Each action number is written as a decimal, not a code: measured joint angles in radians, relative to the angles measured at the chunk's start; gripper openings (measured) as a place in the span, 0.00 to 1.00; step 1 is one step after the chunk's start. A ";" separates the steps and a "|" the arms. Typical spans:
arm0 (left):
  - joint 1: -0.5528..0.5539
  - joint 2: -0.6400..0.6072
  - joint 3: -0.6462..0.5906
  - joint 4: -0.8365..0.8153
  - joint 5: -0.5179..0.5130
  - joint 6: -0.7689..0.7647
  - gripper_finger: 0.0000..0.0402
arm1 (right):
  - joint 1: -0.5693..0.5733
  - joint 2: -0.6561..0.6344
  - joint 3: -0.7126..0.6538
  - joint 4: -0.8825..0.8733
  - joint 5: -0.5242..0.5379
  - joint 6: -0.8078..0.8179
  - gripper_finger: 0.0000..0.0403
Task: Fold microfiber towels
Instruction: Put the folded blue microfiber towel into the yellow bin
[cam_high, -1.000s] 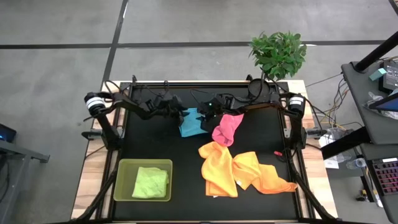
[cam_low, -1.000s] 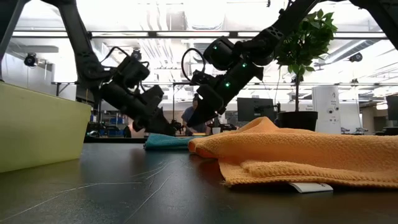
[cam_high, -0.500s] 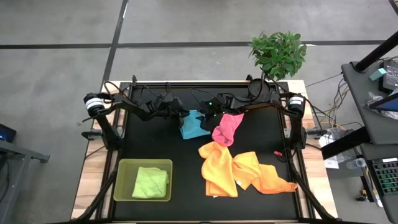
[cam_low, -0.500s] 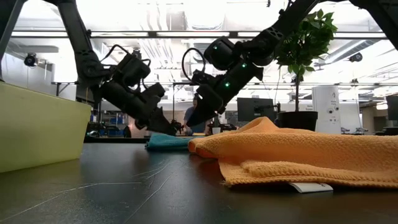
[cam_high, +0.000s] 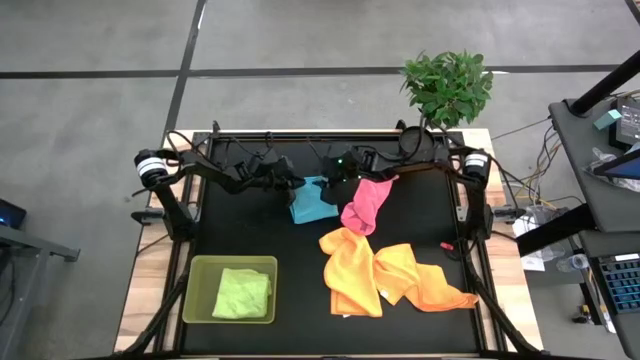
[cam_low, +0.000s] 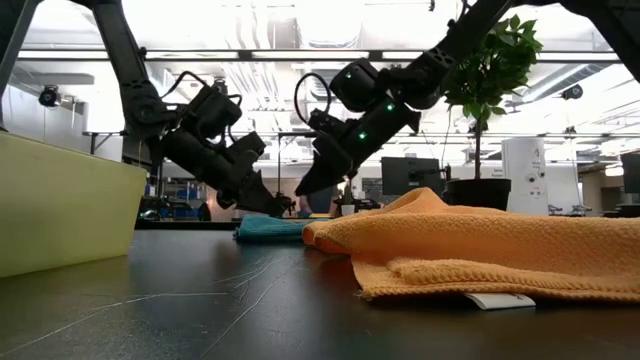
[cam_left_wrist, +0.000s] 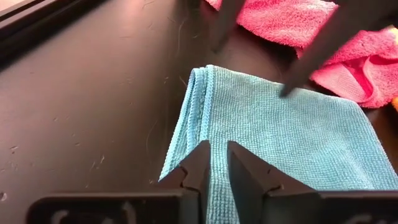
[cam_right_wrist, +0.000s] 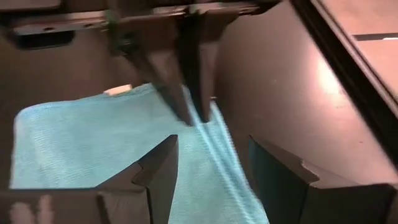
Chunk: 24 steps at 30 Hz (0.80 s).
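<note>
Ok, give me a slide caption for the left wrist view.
Left gripper just above the edge of the light blue towel, pink towel beyond on the black table.

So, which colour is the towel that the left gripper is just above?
Light blue towel, just below the left gripper; clearest in the left wrist view.

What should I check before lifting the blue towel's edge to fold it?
1. Left gripper pinched on the light blue towel: not ok, its fingers are above the towel's edge.
2. Right gripper holding the towel: not ok, it is open and hangs above the cloth.
3. Pink towel off the blue one: ok, it lies against the blue towel's right side but does not overlap it.
4. Orange towels clear of the fold area: ok, nearer the front.
5. Tray ready: it already holds a lime green towel; room for another, cannot tell.
</note>
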 joint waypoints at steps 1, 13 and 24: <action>0.000 0.000 0.000 0.000 0.000 0.000 0.13 | -0.006 0.000 0.000 0.002 0.000 0.000 0.46; 0.000 0.000 0.000 -0.002 0.000 0.006 0.32 | -0.041 0.097 0.000 0.058 -0.011 0.004 0.44; 0.000 0.000 -0.001 -0.034 0.000 0.007 0.32 | -0.044 0.098 0.000 0.053 -0.060 0.011 0.28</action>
